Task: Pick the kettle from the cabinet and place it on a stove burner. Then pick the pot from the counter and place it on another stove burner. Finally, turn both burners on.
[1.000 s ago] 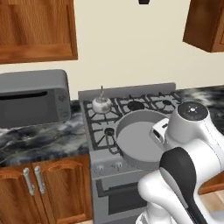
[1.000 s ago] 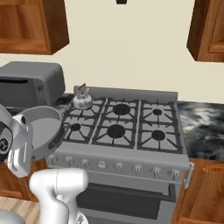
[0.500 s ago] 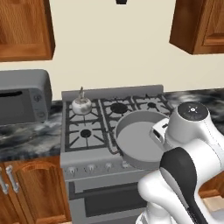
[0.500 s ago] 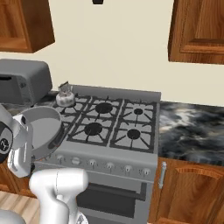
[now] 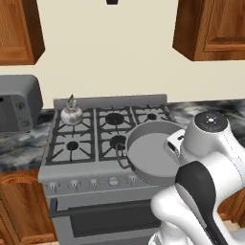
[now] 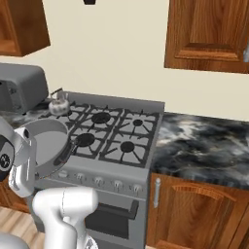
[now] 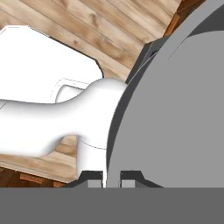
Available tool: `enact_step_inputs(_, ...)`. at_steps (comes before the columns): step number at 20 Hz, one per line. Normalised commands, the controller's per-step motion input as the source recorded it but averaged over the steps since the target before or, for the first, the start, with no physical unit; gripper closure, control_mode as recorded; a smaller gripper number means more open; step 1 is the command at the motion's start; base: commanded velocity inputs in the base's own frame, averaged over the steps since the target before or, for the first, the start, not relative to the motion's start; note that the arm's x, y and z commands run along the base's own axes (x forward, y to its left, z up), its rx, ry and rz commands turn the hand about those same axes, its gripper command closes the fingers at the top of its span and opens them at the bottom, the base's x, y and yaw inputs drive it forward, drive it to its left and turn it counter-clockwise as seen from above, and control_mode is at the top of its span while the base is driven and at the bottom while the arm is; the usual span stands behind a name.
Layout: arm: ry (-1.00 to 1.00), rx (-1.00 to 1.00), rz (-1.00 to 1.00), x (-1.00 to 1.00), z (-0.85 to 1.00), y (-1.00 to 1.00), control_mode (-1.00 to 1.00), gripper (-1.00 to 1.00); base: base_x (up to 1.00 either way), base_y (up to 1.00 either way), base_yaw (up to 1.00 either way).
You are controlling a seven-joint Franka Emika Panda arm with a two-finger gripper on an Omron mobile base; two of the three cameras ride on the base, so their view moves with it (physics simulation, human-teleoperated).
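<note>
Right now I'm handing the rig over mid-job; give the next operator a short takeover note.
Gripper: shut on the pot's rim, seen in the hand view.
Pot: held tilted in the air in front of the stove, not set down.
Kettle: upright on the back left burner.
Done: kettle placed, pot picked up.
Left: set the pot on another burner, for example the front centre one, then turn both burners on at the front knobs.

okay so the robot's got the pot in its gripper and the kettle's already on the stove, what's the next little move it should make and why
Probably carry the pot forward and over a free burner, then lower it. The gripper is shut on the pot's rim, and the pot seems to hang tilted in front of the stove's edge. The kettle already fills the back-left burner, so another one is needed.
</note>
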Motion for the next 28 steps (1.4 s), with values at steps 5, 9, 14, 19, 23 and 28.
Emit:
enact_step_inputs(5, 0.00, 0.00, 0.00, 0.00, 0.00, 0.00, 1.00, 1.00, 0.00, -0.45, 0.16)
enact_step_inputs(9, 0.00, 0.00, 0.00, 0.00, 0.00, 0.00, 1.00, 1.00, 0.04, -0.24, 0.18)
enact_step_inputs(14, 0.00, 0.00, 0.00, 0.00, 0.00, 0.00, 1.00, 1.00, 0.03, -0.13, 0.16)
enact_step_inputs(19, 0.00, 0.00, 0.00, 0.00, 0.00, 0.00, 1.00, 1.00, 0.01, -0.41, 0.12)
enact_step_inputs(23, 0.00, 0.00, 0.00, 0.00, 0.00, 0.00, 1.00, 1.00, 0.14, -0.55, 0.02)
enact_step_inputs(28, 0.00, 0.00, 0.00, 0.00, 0.00, 0.00, 1.00, 1.00, 0.52, -0.28, 0.00)
